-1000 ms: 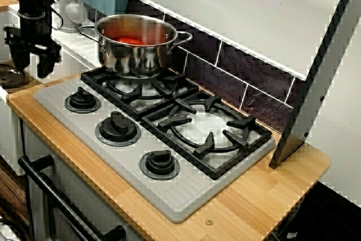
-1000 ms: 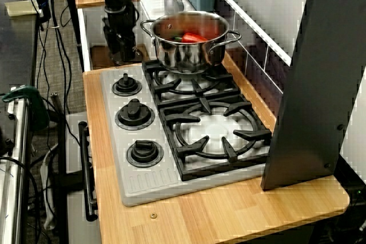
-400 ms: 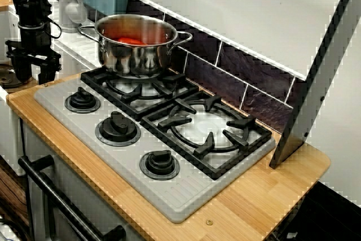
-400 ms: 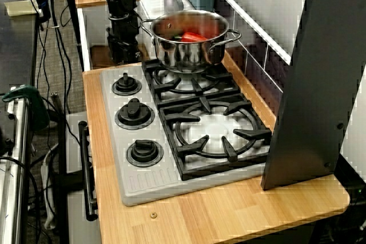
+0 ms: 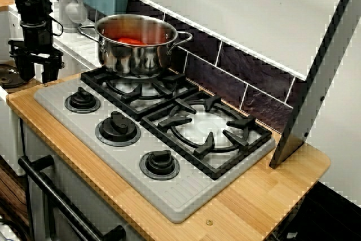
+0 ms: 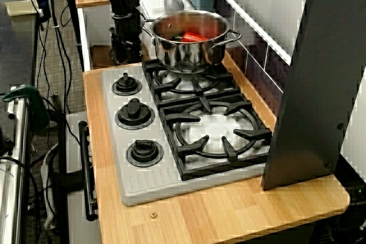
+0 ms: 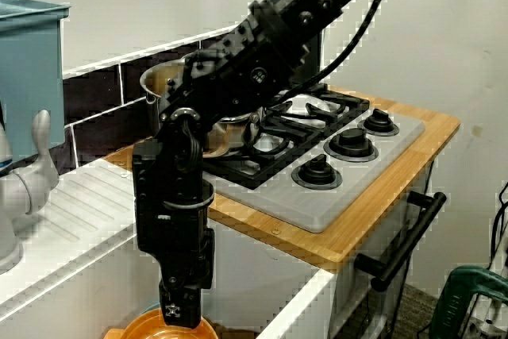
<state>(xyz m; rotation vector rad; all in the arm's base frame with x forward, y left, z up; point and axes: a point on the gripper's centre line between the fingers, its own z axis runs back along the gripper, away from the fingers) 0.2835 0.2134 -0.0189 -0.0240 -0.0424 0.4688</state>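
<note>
Orange dish (image 7: 135, 331) sits on the wooden table, beyond the sink well. The claw points down, fingers spread, gripping nothing. Just beside it is the steel pot (image 5: 135, 46) on the stove (image 5: 169, 196); wooden table (image 5: 254, 196) beyond.

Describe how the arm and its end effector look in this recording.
The arm is matte black, built of blocky jointed segments with black cables looping alongside. The end effector is black too, ending in two short straight fingers.
</note>
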